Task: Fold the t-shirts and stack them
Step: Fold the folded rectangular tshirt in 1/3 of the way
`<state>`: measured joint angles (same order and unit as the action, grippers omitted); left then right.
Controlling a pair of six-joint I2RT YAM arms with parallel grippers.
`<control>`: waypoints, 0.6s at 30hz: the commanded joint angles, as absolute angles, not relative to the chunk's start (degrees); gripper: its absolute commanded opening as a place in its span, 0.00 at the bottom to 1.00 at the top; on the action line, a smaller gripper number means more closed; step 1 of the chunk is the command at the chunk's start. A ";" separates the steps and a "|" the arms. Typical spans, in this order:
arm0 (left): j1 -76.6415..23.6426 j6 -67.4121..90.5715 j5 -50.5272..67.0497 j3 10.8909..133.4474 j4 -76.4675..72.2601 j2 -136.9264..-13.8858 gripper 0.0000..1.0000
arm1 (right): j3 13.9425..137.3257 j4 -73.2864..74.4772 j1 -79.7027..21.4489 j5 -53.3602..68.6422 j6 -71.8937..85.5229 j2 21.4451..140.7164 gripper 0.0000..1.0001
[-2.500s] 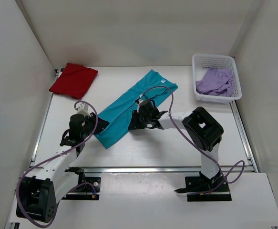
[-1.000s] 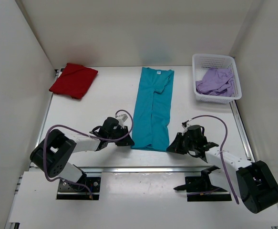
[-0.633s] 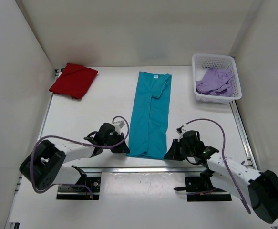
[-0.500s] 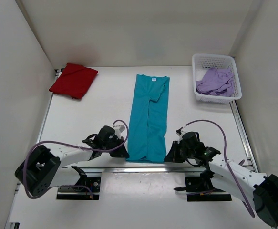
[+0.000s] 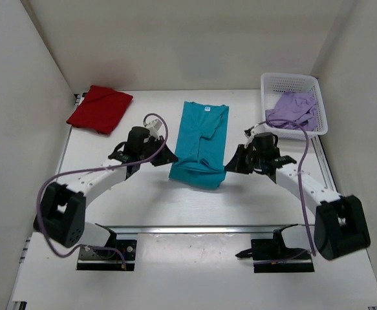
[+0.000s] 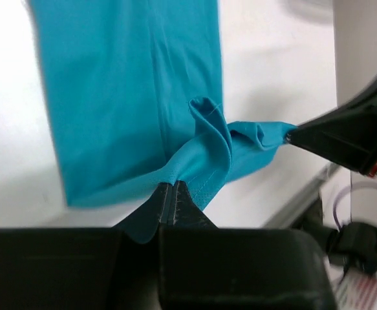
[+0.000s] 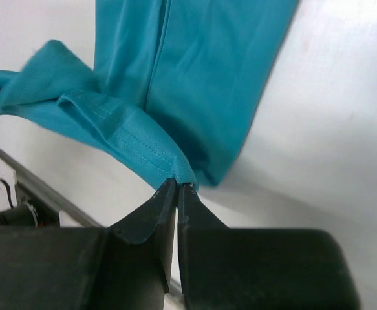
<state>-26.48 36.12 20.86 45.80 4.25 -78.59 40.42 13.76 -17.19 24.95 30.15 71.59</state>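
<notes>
**Both grippers clamped on teal shirt hem**

The teal t-shirt (image 5: pixel 201 139) lies at the middle of the worktop (image 5: pixel 149 194), collar twd the far edge. Its near hem is lifted and sags btw the two arms. The left gripper (image 5: pixel 165 157) is closed tight on the hem's left corner, the right gripper (image 5: pixel 230 165) on the right corner. The red t-shirt (image 5: pixel 99 108) lies folded at the far left corner. The lilac t-shirt (image 5: pixel 293 110) is crumpled in the white basket (image 5: pixel 290 81) at the far right corner.
</notes>
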 commanded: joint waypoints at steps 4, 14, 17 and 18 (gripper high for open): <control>-23.21 37.00 17.49 56.41 1.59 -92.26 0.00 | 52.45 8.00 -12.40 25.57 25.31 86.11 0.00; -21.89 38.50 17.93 70.82 2.11 -107.21 0.00 | 66.60 8.17 -9.93 25.85 25.05 100.71 0.00; -21.53 38.32 17.93 74.42 2.37 -111.25 0.00 | 69.77 8.61 -8.80 25.49 24.35 104.57 0.00; -21.53 38.23 18.10 76.18 3.42 -112.92 0.00 | 70.39 8.79 -8.62 25.92 24.69 105.98 0.00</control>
